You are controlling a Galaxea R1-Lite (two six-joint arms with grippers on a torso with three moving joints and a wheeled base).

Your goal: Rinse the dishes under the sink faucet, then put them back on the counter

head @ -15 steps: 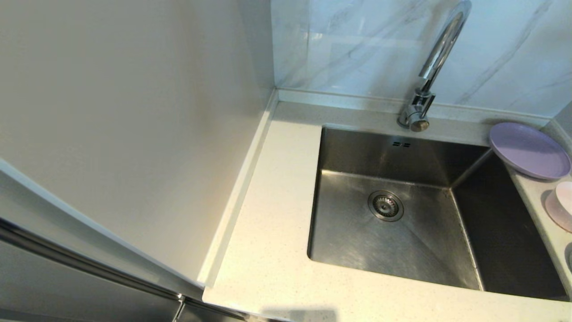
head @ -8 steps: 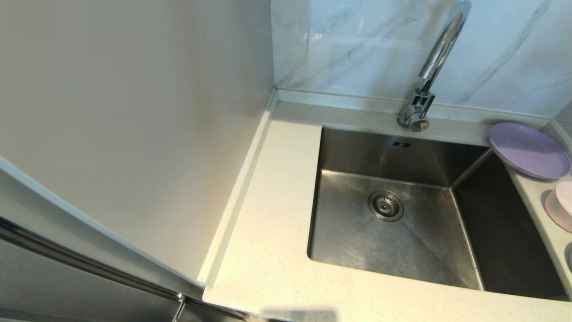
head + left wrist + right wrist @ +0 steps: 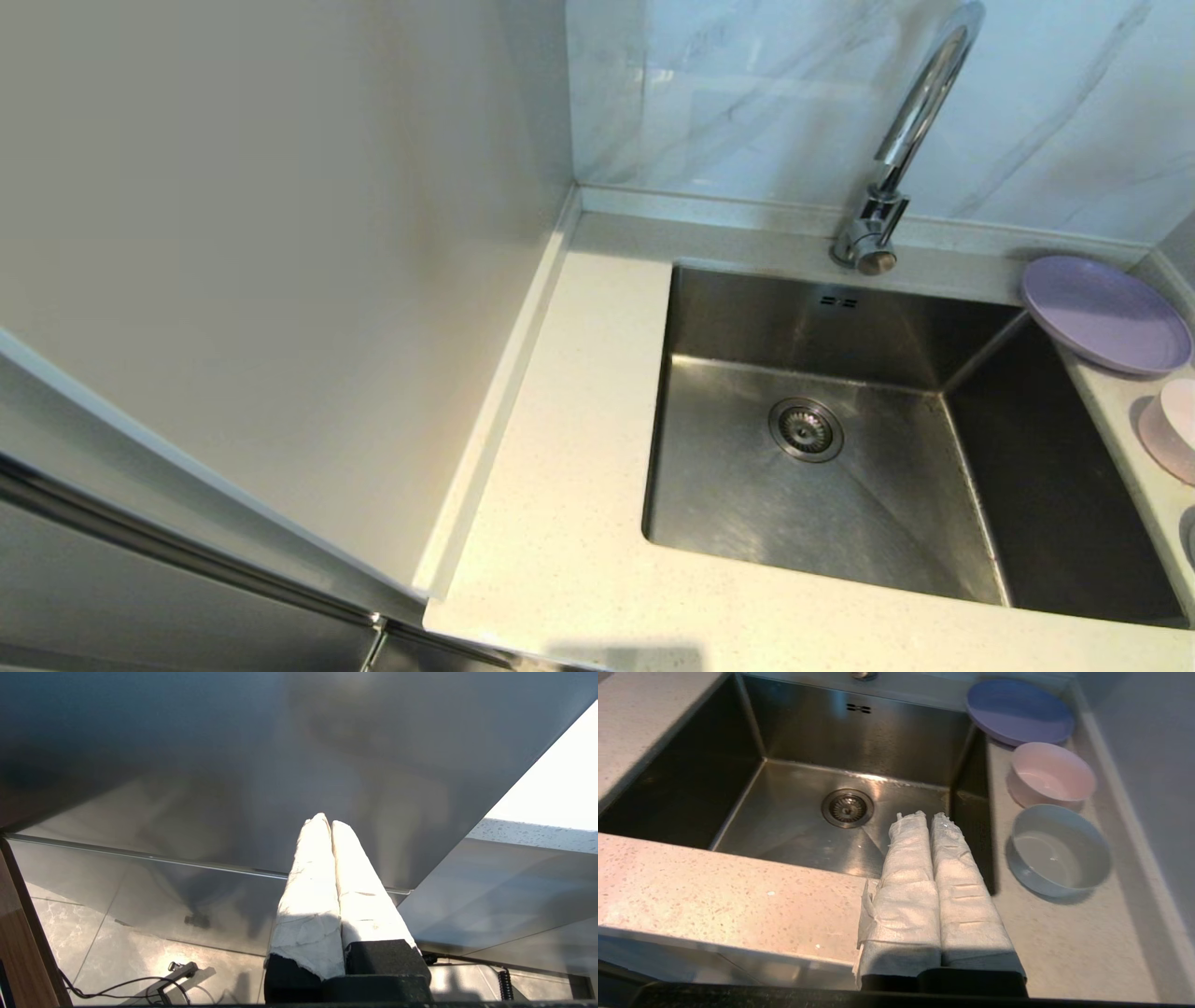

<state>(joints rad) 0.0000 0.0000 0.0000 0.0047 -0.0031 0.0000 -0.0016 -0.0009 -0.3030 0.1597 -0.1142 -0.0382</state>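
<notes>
The steel sink (image 3: 747,485) lies in the speckled counter (image 3: 569,523), with the chrome faucet (image 3: 910,131) behind it. On the counter to the sink's right stand the lavender plate (image 3: 1106,315) (image 3: 1020,711), the pale pink cup (image 3: 1174,425) (image 3: 1050,773) and the pale grey-blue bowl (image 3: 1059,849). My right gripper (image 3: 927,816), wrapped in white cloth, is shut and empty above the sink's near right corner, left of the bowl. My left gripper (image 3: 325,821) is shut and empty, low in front of a steel cabinet panel. Neither arm shows in the head view.
A white wall (image 3: 280,280) rises along the counter's left side, and marbled tiles (image 3: 747,93) back the sink. A raised rim (image 3: 1125,812) runs beside the dishes on the right. The round drain strainer (image 3: 805,429) sits in the basin floor.
</notes>
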